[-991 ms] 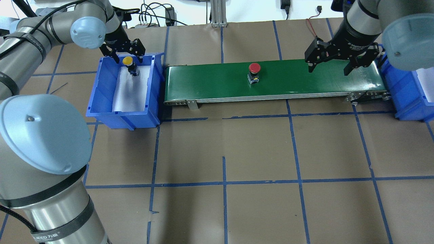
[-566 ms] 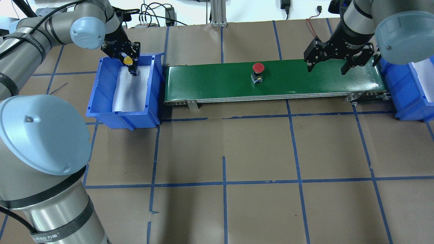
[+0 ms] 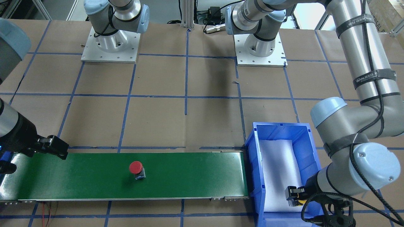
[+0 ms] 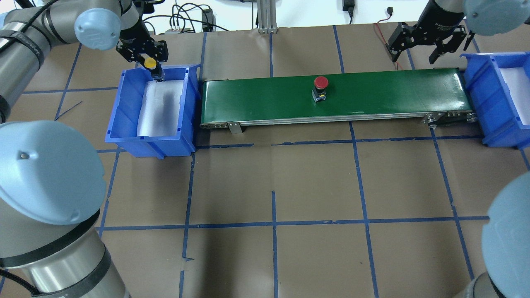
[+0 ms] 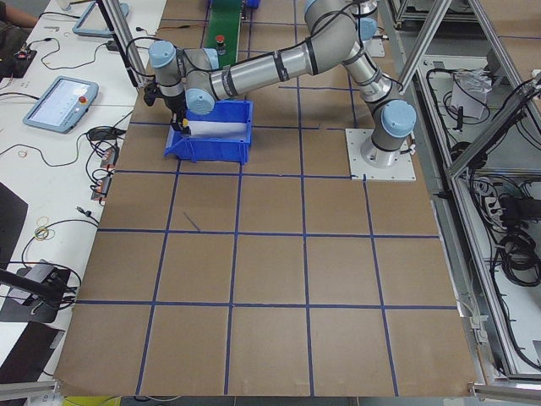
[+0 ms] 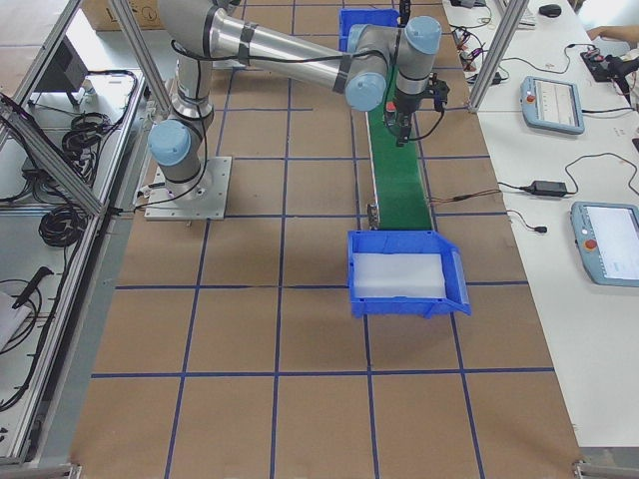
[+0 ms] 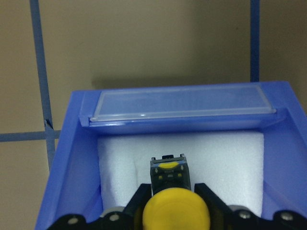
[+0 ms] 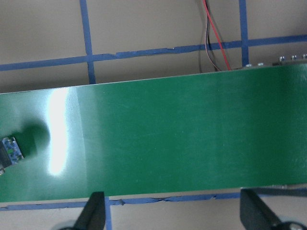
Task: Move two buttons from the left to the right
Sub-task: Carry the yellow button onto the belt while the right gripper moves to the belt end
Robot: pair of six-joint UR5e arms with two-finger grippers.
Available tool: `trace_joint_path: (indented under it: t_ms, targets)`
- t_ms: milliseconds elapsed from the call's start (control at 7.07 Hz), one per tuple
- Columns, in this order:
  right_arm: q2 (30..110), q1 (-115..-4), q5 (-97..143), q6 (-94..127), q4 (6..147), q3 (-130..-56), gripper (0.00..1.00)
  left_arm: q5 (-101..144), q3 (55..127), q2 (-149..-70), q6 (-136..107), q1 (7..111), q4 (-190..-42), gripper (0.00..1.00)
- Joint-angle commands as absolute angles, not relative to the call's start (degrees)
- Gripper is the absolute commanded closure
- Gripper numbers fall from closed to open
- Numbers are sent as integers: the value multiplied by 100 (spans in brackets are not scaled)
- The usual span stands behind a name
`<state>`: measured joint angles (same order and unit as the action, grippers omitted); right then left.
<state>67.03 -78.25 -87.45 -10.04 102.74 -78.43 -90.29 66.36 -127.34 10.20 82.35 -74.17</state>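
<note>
The left fingers [image 7: 136, 201] are closed on the yellow button [image 7: 175, 211], pinching just under its cap. Its switch body hangs below them over the white foam of the blue bin [image 4: 124, 107]. The right fingers [image 8: 93, 211] are spread wide and hold nothing, over the far edge of the green conveyor belt [image 4: 372, 93]. The red button [image 4: 321, 82] stands upright on the belt, well off to their side.

I see 3 likely risks:
- The narrow pinch may let the yellow button swivel or slip.
- Its hanging body may clip the bin wall between the left fingers and the belt.
- Set down tilted, it would likely topple.
</note>
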Motion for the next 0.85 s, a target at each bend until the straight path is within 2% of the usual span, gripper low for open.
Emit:
trace_joint_path:
  t_ms: [0, 283, 708]
  targets:
    - [6504, -7604, -8772, -3135, 10274, -7865, 0, -9079, 6636, -11966, 1011, 8235, -8117, 92]
    - [6608, -7585, -8859, -4799, 10274, -8077, 0, -9324, 6636, -11323, 828, 8288, -8865, 91]
    - [6863, -7585, -8885, -7687, 10238, -8550, 0, -9046, 6697, -11442, -857, 9244, -8686, 91]
